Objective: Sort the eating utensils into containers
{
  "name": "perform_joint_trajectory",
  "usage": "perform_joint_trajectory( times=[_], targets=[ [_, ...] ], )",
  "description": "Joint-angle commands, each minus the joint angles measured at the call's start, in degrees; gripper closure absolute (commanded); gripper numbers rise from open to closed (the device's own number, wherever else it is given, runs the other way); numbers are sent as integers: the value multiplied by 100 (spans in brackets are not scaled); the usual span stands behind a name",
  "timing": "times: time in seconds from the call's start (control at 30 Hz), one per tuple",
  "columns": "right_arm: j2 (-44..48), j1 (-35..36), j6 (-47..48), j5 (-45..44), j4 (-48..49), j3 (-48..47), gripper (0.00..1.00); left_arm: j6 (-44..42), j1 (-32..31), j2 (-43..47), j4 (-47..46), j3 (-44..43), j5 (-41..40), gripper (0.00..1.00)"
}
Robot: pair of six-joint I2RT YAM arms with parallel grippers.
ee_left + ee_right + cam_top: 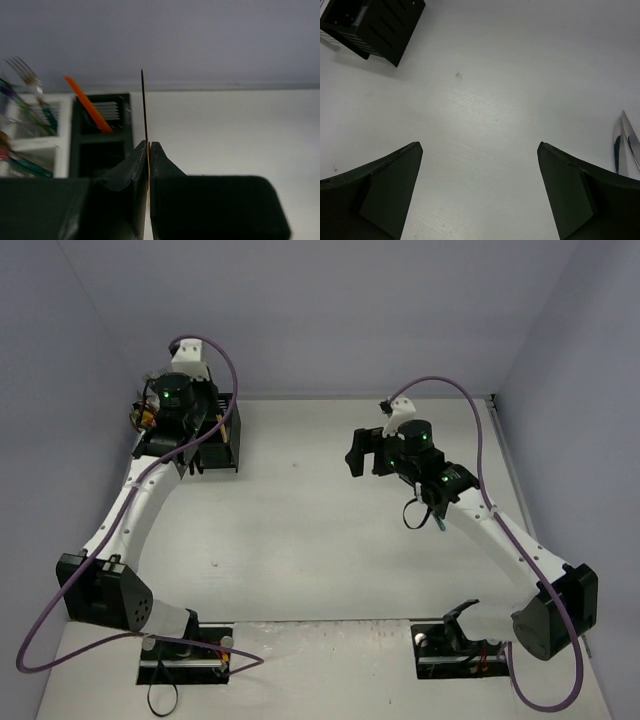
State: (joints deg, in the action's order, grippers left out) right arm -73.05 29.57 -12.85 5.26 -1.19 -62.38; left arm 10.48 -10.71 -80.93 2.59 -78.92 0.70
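My left gripper [148, 145] is shut on a slim utensil [144, 100], seen edge-on as a thin dark line that sticks up past the fingertips. Just left of it stands the black container [100, 145] with an orange-red utensil [87, 105] leaning in it. Further left, the white container [60, 135] holds a fork [22, 70] and teal-patterned utensils [30, 110]. In the top view the left arm reaches over the black container [222, 455] at the far left. My right gripper [362, 455] hangs open above the bare table, with nothing between its fingers [395, 175]. A silver utensil [626, 140] lies at the right edge of the right wrist view.
Pale walls close in the table [300, 540] at the back and on both sides. The black container [375, 25] shows in the top-left corner of the right wrist view. Both arm bases and their purple cables sit at the near edge.
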Motion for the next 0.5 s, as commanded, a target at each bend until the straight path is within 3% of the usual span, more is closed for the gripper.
perform_joint_trajectory(
  times=[0.0, 0.47],
  targets=[
    [433, -33, -4, -304, 137, 141, 2, -1125, 239, -372, -840, -601, -306, 100],
    [972, -263, -7, -728, -404, 658, 1, -1869, 614, -1870, -1648, -962, -286, 100]
  ],
)
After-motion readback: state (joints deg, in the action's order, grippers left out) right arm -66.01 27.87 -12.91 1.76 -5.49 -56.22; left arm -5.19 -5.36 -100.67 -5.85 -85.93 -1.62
